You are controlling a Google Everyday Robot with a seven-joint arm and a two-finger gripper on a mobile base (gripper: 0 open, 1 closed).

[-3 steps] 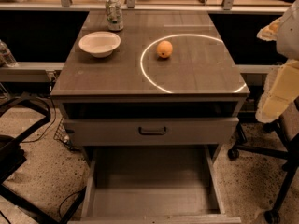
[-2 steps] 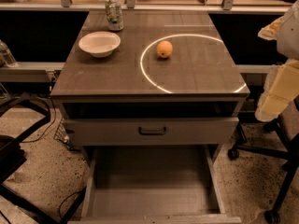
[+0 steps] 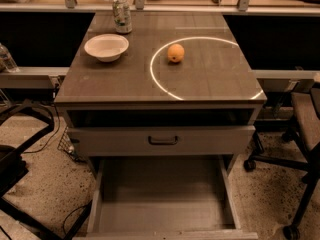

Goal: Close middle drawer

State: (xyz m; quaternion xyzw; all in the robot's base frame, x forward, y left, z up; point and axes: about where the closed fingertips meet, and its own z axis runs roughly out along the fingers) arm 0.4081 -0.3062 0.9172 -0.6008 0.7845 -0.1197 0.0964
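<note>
the middle drawer (image 3: 161, 199) stands pulled far out. the gripper and arm lie outside the view; gripper state cannot be told.

Grey wood-grain middle drawer (image 3: 162, 204); white bowl (image 3: 106, 47); orange fruit (image 3: 175, 53); can (image 3: 121, 15) possibly silver-green; speckled floor (image 3: 45, 181).

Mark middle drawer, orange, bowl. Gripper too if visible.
middle drawer (image 3: 162, 199), camera view, bare floor of the pulled-out box
orange (image 3: 175, 53), camera view, centre of its skin
bowl (image 3: 106, 46), camera view, bare inside
gripper: not in view
</note>
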